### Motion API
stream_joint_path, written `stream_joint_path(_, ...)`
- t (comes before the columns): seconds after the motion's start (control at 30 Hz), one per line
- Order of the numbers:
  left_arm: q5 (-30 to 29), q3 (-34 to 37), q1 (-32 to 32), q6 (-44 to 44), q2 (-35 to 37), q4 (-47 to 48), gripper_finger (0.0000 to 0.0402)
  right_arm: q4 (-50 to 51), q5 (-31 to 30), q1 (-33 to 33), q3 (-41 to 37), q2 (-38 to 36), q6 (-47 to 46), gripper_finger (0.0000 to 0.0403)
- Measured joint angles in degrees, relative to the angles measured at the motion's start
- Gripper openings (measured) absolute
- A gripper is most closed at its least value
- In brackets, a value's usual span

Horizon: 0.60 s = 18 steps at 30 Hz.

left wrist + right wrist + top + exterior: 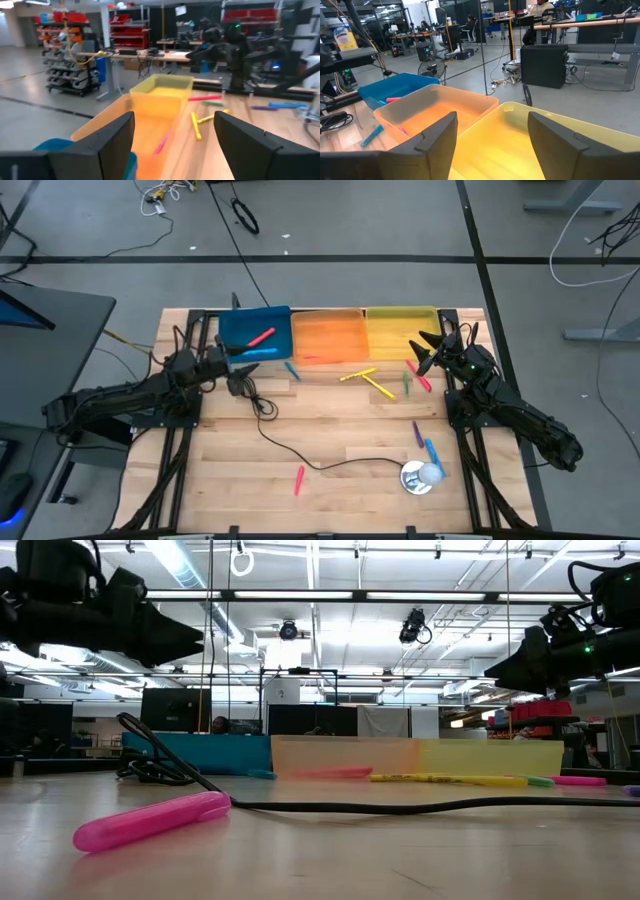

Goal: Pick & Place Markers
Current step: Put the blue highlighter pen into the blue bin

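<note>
table: a pale wooden slab is filling the middle of the high view, with grey floor lying around it.
trays: three are sitting side by side along the table's upper edge — a blue tray at left, an orange tray in the middle, a yellow tray at right, each touching the next.
left claw: it is hovering at the blue tray's lower left corner, fingers standing apart with nothing between them.
right claw: it is hanging at the yellow tray's lower right corner, fingers spread and holding nothing.
black cable: it is trailing from a tangle just below the blue tray down across the boards to the round silver-white object at lower right; in the low view it is crossing in front of the trays.
markers in trays: a red marker is lying in the blue tray; a pink marker is lying in the orange tray, as the left wrist view shows.
markers on the table: two yellow markers are lying crossed below the orange tray; a blue marker is lying near the blue tray; green and pink ones are lying below the yellow tray; a purple marker and a blue one are lying above the round object; a lone pink marker is lying at lower centre, well apart from the rest.
writing: a label on a canister at the upper left of the right wrist view is showing, too blurred to read.
</note>
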<state>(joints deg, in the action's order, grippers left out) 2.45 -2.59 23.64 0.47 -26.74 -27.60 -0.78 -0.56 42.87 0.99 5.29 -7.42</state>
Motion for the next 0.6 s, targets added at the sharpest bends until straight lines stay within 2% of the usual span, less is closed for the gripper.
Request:
stream_joint_path(0.17, 1.23, 2.08, 0.02, 0.04, 4.2, 0.73, 0.028, 0.0, 0.01, 0.01, 0.0, 0.01, 0.0, 0.0245)
stream_joint_path(0.6, -1.68, 2.08, 0.02, -0.45, 18.72, 14.88, 0.028, 0.0, 0.01, 0.01, 0.0, 0.01, 0.02, 0.0245)
